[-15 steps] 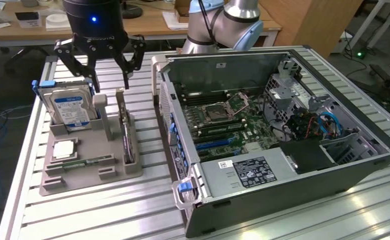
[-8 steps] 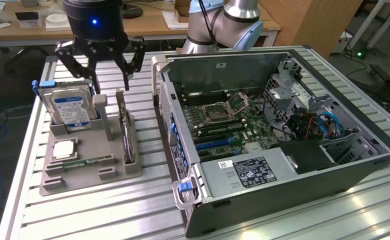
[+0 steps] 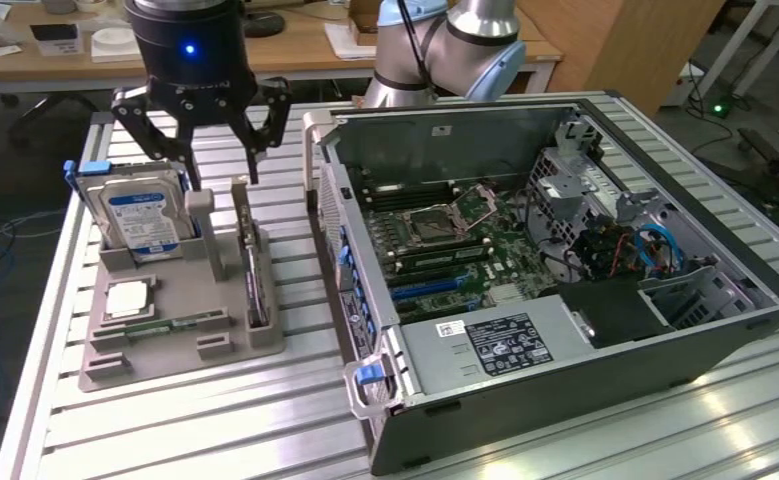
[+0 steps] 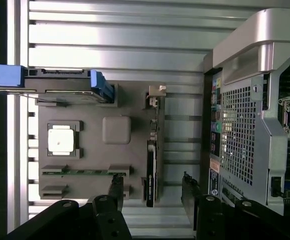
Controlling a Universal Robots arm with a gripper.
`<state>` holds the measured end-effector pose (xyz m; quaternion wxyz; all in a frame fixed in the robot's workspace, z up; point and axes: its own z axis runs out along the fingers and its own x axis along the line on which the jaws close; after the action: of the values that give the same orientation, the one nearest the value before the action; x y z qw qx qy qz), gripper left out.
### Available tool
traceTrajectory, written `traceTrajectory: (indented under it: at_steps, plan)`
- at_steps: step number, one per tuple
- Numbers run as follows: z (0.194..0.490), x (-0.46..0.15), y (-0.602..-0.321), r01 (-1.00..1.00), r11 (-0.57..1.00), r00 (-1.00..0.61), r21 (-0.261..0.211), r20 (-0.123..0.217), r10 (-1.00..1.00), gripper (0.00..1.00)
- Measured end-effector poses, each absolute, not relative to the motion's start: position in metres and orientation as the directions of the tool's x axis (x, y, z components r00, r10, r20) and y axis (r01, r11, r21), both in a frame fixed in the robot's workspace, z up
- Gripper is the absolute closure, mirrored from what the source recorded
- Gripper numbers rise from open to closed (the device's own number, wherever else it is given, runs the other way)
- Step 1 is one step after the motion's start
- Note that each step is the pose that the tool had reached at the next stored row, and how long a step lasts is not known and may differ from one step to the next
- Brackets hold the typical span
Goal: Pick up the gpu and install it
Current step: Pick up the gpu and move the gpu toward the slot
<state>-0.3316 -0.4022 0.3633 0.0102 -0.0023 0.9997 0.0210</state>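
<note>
The gpu is a thin dark card standing on edge in a slot along the side of the grey tray nearest the computer case, its silvery bracket at the far end. In the wrist view the gpu runs lengthwise, and its near end lies between the two fingertips. My gripper hangs open well above the card, with nothing in it. Seen from the wrist, the gripper has one finger on each side of the card's line.
A blue-labelled hard drive stands upright in the tray; a processor chip and a green memory stick lie beside it. The open computer case lies at the exterior view's right with its motherboard exposed. The slatted metal table carries everything.
</note>
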Motion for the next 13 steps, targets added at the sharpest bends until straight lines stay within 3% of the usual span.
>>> traceTrajectory:
  at_steps: [13]
  plan:
    - [0.3588, -0.3316, -0.4022, -0.005, 0.999, -1.000, 0.042, -0.020, -0.004, 0.41]
